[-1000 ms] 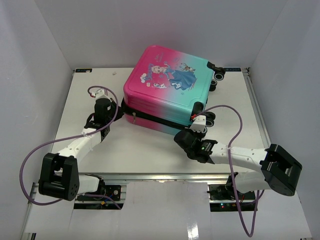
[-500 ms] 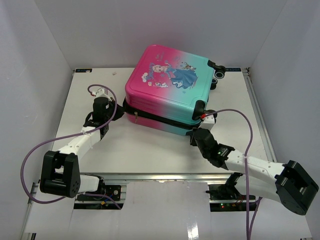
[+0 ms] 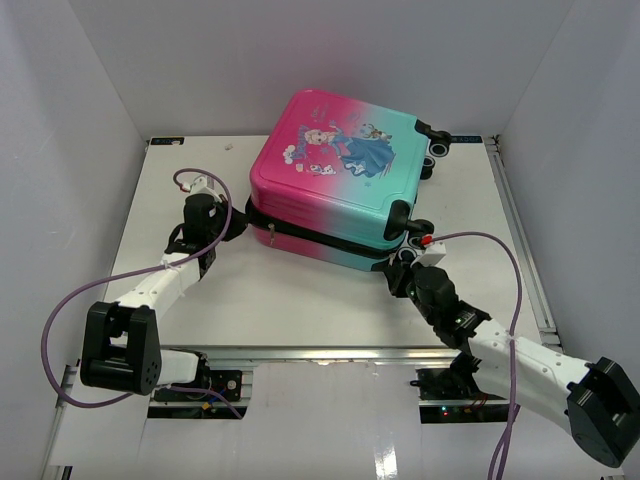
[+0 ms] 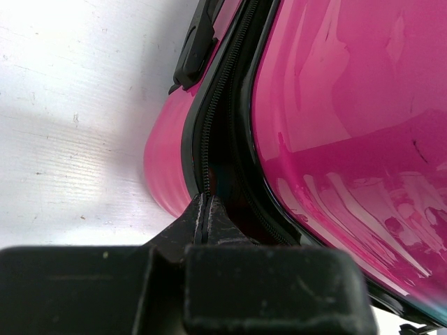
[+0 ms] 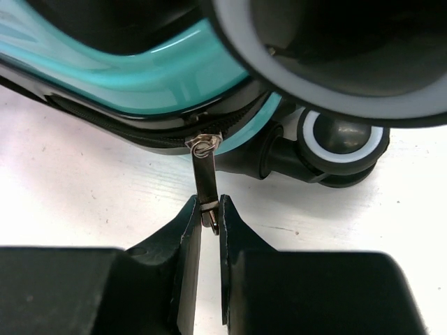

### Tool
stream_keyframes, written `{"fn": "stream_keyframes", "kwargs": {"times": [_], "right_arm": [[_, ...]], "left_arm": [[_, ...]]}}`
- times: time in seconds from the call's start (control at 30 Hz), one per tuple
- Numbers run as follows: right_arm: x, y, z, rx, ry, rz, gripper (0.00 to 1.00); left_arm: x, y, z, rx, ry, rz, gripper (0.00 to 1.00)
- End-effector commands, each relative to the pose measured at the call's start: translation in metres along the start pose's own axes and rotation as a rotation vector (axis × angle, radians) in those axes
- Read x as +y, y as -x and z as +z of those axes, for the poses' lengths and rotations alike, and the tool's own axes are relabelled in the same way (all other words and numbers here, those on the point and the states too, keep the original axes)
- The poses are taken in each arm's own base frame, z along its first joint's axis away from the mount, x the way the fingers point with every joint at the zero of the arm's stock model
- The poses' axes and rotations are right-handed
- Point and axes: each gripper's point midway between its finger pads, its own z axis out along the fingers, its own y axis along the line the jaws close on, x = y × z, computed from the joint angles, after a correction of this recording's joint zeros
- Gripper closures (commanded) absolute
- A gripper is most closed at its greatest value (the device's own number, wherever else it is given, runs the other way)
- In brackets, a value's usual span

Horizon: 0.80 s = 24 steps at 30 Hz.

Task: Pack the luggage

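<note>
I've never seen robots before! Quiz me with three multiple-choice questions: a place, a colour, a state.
1. Where is the right tool? A) at the teal corner of the luggage, beside a wheel; B) on the princess picture; C) at the table's far edge.
2. What colour is the shell beside the left tool? A) yellow; B) pink; C) white.
3. What is the right tool doing? A) hanging open; B) gripping a wheel; C) pinched shut on the zipper pull.
Answers: 1 A, teal shell and wheel fill its camera; 2 B, pink fills that wrist view; 3 C, it squeezes that pull.
</note>
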Motion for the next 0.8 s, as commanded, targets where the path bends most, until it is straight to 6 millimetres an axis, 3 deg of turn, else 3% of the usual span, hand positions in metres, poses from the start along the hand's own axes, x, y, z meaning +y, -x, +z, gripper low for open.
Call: {"fn": "stream_keyframes", "kwargs": {"times": [0.0,0.4,0.77], "right_arm": [[-0.052,0.035,0.008,-0.158,-0.222,0.04,0.92],[-0.089,0.056,-0.003,-0.248,-0.284,0.091,0.92],[-0.106,0.094,0.017,-0.279,-0.352,0.111,0.92]], "left_arm": [[0.047,0.091,-0.013,-0.314,0.22,-0.005,1.0],[0.057,0.093,-0.014,-0.321,0.238,-0.012,1.0],[0.059,0.097,-0.017,-0.334,0.238,-0.012,1.0]]}}
